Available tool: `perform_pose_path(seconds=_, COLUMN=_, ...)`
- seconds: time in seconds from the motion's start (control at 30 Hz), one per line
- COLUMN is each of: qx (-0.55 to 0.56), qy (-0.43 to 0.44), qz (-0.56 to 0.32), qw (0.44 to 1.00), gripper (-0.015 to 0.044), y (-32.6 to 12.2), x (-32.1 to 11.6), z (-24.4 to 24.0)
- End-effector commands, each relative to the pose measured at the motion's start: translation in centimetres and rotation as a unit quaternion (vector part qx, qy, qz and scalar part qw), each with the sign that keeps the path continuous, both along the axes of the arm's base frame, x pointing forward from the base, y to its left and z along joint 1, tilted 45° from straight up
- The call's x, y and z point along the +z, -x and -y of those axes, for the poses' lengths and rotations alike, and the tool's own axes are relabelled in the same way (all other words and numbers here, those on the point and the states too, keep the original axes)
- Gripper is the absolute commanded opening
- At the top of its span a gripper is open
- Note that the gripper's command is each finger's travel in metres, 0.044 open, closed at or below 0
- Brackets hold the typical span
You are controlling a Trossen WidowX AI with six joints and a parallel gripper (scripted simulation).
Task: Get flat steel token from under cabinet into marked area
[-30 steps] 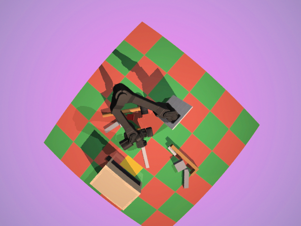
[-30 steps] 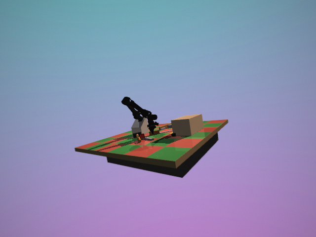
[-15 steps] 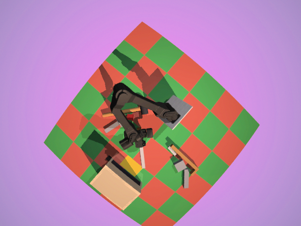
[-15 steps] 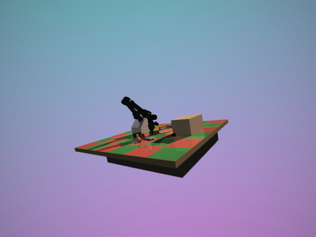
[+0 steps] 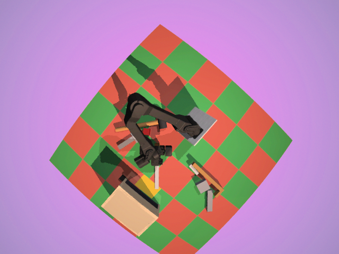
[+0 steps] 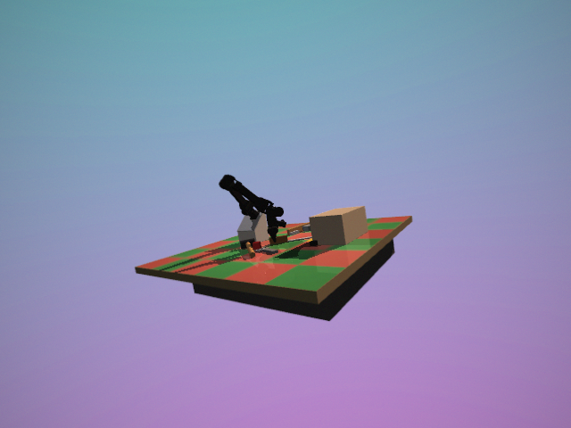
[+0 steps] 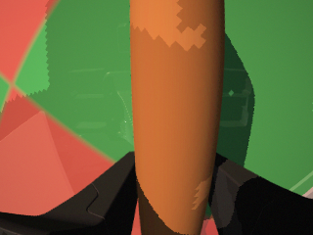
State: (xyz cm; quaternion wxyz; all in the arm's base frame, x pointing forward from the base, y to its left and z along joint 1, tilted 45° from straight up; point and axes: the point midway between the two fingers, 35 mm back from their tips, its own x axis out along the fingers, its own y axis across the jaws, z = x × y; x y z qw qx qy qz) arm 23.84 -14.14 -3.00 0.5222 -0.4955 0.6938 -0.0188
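- One black gripper (image 5: 156, 155) (image 6: 274, 238) (image 7: 170, 160) is clamped on a smooth, rounded orange handle (image 7: 178, 98), a finger against each side of it.
- A long, straight, whitish bar (image 5: 156, 177) reaches out from beneath the gripper; in the top view its far end overlaps a corner of the flat yellow patch. Whether it is joined to the handle, I cannot tell.
- That flat yellow patch (image 5: 146, 185) lies in front of the tan, box-shaped cabinet (image 5: 130, 210) (image 6: 338, 226), by its dark slotted front (image 5: 141, 193).
- The flat steel token cannot be made out in any view, so its exact place is unclear.
- Between the arm's links, as seen from above, a small red block (image 5: 146, 132) (image 6: 256, 244) sits near a slim orange rod (image 5: 120, 128) (image 6: 250, 250); a flat grey bar (image 5: 123, 143) lies near them.
- Well apart from the cabinet, a long orange bar with a hooked end (image 5: 207, 177) lies on the red-and-green checkered table (image 5: 257, 164) (image 6: 304, 276), with a short white block (image 5: 194, 169), a squarish grey block (image 5: 202, 186) and a narrow grey block (image 5: 209, 200) near it.
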Motion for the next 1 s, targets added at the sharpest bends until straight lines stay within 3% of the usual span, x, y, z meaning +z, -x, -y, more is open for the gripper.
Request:
perform_pose_path(seconds=0.0, qx=-0.013, qy=-0.001, qz=0.017, qw=1.000, gripper=0.0000, y=-0.07, x=0.03, z=-0.06)
perform_pose_path(seconds=0.97, qx=-0.095, qy=-0.006, qz=0.098, qw=0.991, gripper=0.0000, y=-0.07, x=0.09, z=0.00)
